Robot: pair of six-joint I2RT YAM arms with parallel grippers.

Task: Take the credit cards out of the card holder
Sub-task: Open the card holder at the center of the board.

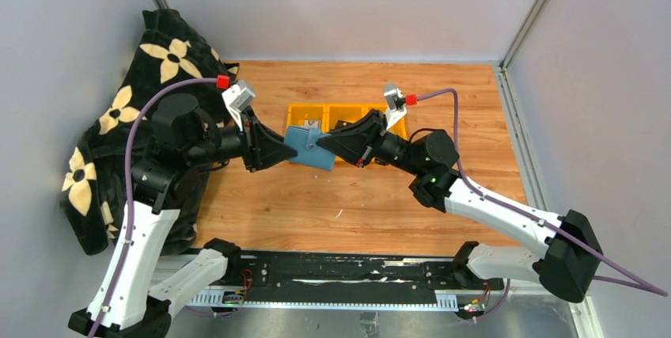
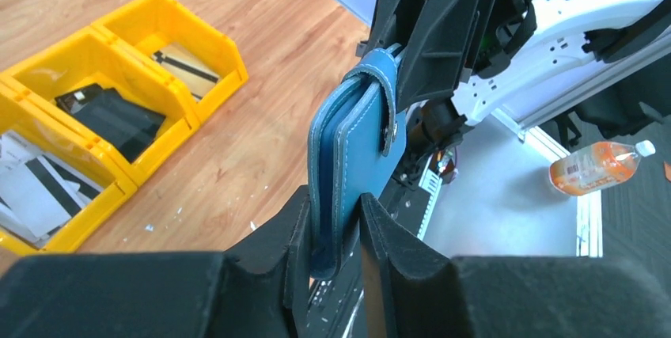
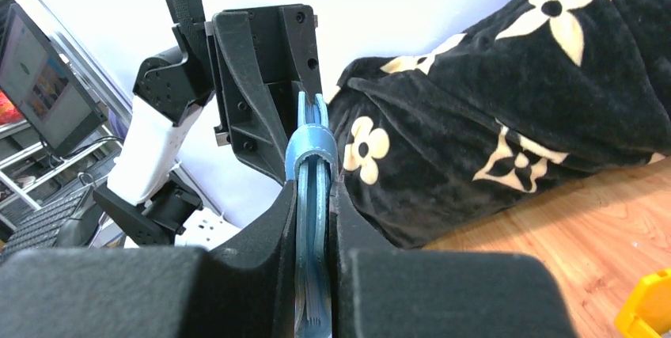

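Note:
The teal-blue card holder [image 1: 307, 148] hangs in the air between both arms, closed, its strap tab [image 2: 389, 108] folded over the edge with the round snap on it. My left gripper [image 1: 285, 148] is shut on its left end; in the left wrist view the holder [image 2: 348, 148] stands between my fingers [image 2: 332, 213]. My right gripper [image 1: 326, 146] is shut on its right end, and the right wrist view shows the holder [image 3: 311, 152] edge-on between the jaws [image 3: 313, 189]. Thin layered edges show inside it. A dark card [image 2: 119, 119] and pale cards [image 2: 32, 187] lie in the yellow bins.
A row of yellow bins [image 1: 301, 110] sits on the wooden table just behind the holder, also in the left wrist view [image 2: 158, 156]. A black blanket with cream flowers [image 1: 158, 61] is heaped at the left. An orange bottle [image 2: 593, 168] lies off the table.

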